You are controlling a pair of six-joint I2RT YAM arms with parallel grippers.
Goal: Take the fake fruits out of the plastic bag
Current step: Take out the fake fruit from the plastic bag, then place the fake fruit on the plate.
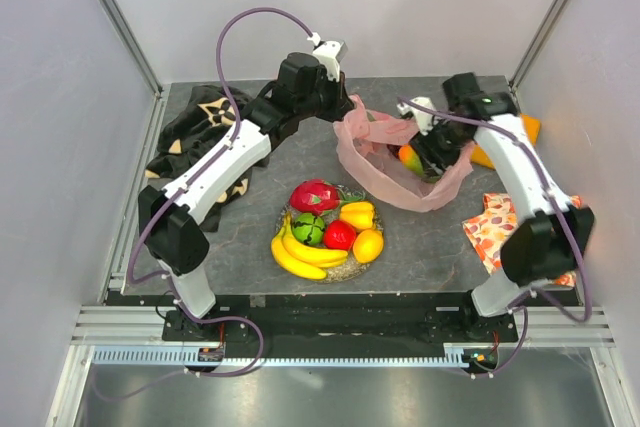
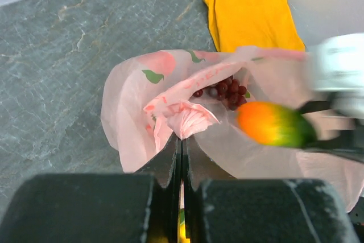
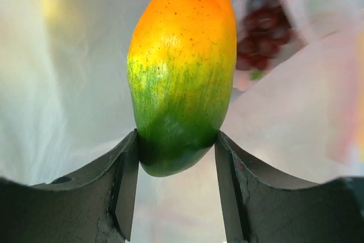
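Thin translucent pink plastic bag (image 1: 385, 172), crinkled and printed with small leaf shapes, slumped open on the grey stone-patterned table (image 1: 430, 247) toward the far right. One edge of its film pinched flat between the closed fingers of the left gripper (image 2: 182, 146) and drawn up off the surface. At the bag's mouth, a glossy oval mango (image 3: 182, 72), orange at the tip shading through speckled yellow to streaked green, clamped at its green end by the right gripper (image 3: 176, 140), curved dark pads pressed to both sides. Deeper inside, against the pink film, a cluster of dark red-purple grapes (image 2: 227, 88) (blurred in the right wrist view, sharper from the left). Beyond the bag, a folded orange cloth (image 2: 250, 12), matte and smooth; near the right arm's elbow, a floral cloth (image 1: 492, 229); at the far left, a rumpled dark cloth (image 1: 200, 127) partly hidden by the left arm. Near the bag, mid-table, a round glittery plate (image 1: 345, 272) heaped with shiny plastic pieces: banana bunch (image 1: 298, 252) along the near-left rim, dragon fruit (image 1: 313, 195) at the far side, green ball (image 1: 308, 229) and red apple (image 1: 340, 235) touching in the centre, two yellow-orange pieces (image 1: 357, 214) on the right.
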